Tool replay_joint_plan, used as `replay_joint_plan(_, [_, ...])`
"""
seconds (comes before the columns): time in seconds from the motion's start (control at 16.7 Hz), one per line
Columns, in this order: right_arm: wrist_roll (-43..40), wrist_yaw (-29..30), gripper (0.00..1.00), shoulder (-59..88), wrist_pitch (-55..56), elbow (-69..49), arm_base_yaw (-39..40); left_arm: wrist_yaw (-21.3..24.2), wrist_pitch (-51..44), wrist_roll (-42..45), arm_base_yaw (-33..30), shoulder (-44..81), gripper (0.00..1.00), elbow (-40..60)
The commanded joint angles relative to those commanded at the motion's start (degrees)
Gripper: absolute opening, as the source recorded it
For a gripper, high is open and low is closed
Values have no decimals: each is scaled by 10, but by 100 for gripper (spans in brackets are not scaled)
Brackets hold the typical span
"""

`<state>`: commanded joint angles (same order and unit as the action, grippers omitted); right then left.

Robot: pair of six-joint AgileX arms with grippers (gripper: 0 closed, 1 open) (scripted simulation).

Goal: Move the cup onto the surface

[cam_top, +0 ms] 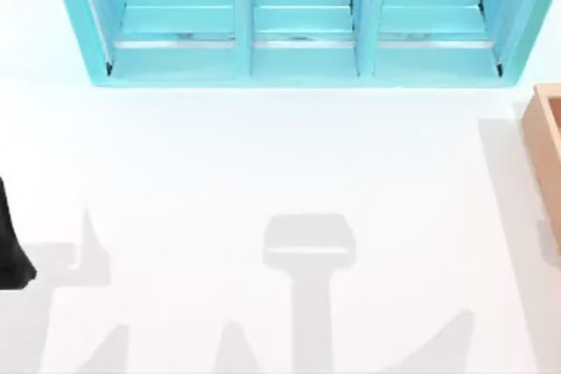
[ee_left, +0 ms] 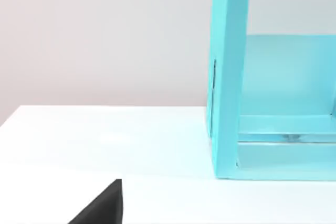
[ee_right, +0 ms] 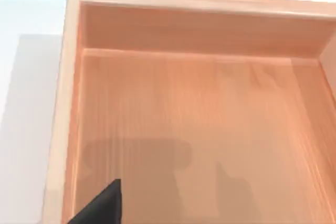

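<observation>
**Q:** Where do things stand?

**Me:** My left arm (cam_top: 10, 243) sits at nine o'clock on the table's edge. A black corner of my left gripper (ee_left: 102, 205) hangs low over the surface (cam_top: 280, 155), facing the end wall of the teal shelf (cam_top: 298, 63) at twelve o'clock. My right gripper (ee_right: 100, 205) hangs above the wooden box (cam_top: 548, 129) at three o'clock and looks down onto its bare floor. I cannot tell whether either gripper is spread or pressed together.

**Q:** And the cup?

**Me:** I can't place it. From above, the fronts of the three shelf bays look bare, but their back corners are hidden from me. I'd say the task hasn't properly begun.

**Q:** What could go wrong from here?

**Me:** The main risk is reaching blind. If I push my left gripper into a bay without first finding the cup, I could hit a divider or tip the cup over. It is translucent, so against the teal it would be easy to misjudge, and I could close beside it rather than around it. My right gripper could also catch the box wall if it drops or swings out low. I'd want to find the cup before committing either arm
</observation>
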<state>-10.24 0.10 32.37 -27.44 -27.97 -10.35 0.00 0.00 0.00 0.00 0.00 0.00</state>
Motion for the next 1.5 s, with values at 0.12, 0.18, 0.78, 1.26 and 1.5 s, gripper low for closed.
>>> replay_joint_plan(0.12, [-30,-1,100,115,-85,-86,-31,0,0,0,0,0,100,0])
replay_joint_plan(0.18, [-45,-1,100,173,-127,-129,-46,0,0,0,0,0,100,0])
replay_joint_plan(0.78, [-153,-3,100,570,-430,-436,-158,0,0,0,0,0,100,0])
replay_joint_plan(1.26, [-156,-3,100,587,-435,-442,-162,0,0,0,0,0,100,0])
replay_joint_plan(1.5, [-155,-3,100,603,-372,-395,-161,0,0,0,0,0,100,0])
